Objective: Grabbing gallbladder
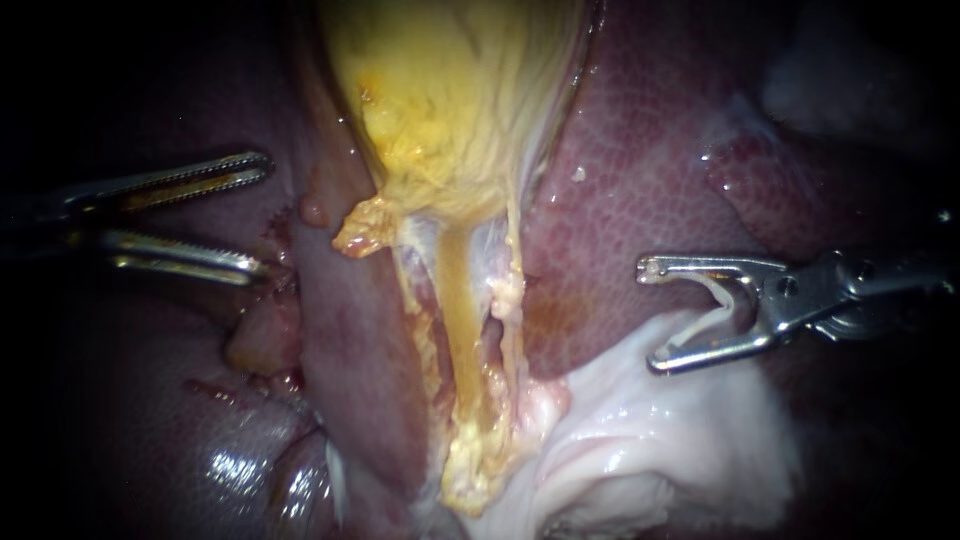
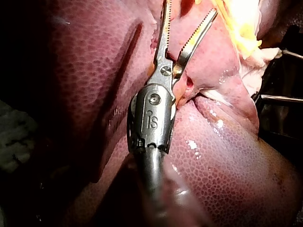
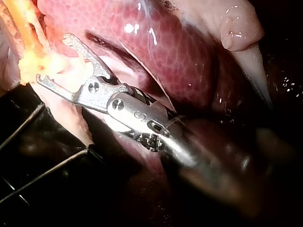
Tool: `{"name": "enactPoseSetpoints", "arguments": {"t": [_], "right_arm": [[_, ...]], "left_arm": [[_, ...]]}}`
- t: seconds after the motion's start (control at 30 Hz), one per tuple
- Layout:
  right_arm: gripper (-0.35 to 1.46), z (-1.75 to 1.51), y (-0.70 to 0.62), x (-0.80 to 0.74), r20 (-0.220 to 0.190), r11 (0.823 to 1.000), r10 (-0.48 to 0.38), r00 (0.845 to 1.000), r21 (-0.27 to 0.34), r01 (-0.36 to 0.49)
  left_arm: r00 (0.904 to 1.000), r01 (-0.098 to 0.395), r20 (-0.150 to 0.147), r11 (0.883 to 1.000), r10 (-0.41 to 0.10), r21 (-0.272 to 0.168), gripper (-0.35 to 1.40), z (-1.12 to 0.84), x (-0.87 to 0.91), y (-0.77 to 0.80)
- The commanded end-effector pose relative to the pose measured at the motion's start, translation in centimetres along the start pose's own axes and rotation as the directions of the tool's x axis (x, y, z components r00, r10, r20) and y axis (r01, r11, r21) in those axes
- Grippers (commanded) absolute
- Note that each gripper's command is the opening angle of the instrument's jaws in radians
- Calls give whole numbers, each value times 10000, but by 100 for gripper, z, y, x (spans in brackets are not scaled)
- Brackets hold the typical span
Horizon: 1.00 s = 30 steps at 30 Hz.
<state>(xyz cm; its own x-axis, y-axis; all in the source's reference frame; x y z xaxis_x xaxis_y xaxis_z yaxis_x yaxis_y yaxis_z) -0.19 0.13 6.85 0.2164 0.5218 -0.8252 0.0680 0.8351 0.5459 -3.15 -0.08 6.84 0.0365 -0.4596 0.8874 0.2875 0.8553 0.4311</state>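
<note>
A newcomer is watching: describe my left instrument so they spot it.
Find the yellow gallbladder between dark red liver lobes. The left instrument enters from the view's left, jaws open. Its jaws are long, straight and toothed; the right instrument's are short and hooked.

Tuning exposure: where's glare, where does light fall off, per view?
Endoscope view: gallbladder brightly lit, wet glints on the liver, borders dark so the left instrument fades into shadow. Left wrist view: small glints on the liver, deep shadow beside the shaft. Right wrist view: glints on the liver, black under the right instrument.
</note>
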Motion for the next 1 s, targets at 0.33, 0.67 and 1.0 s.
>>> {"name": "enactPoseSetpoints", "arguments": {"t": [0.33,0.67,1.0], "right_arm": [[60,1,1,0,-4,10000,3,10000,-10,-3],[60,1,1,0,-2,10000,2,10000,-8,-2],[60,0,0,0,-1,10000,0,10000,-1,0]], "left_arm": [[9986,534,36,9985,-533,-150,49,23,-2,-5],[9905,1377,89,9898,-1374,-369,31,59,14,-12],[9869,1612,157,9860,-1606,-434,22,81,34,-14]]}}
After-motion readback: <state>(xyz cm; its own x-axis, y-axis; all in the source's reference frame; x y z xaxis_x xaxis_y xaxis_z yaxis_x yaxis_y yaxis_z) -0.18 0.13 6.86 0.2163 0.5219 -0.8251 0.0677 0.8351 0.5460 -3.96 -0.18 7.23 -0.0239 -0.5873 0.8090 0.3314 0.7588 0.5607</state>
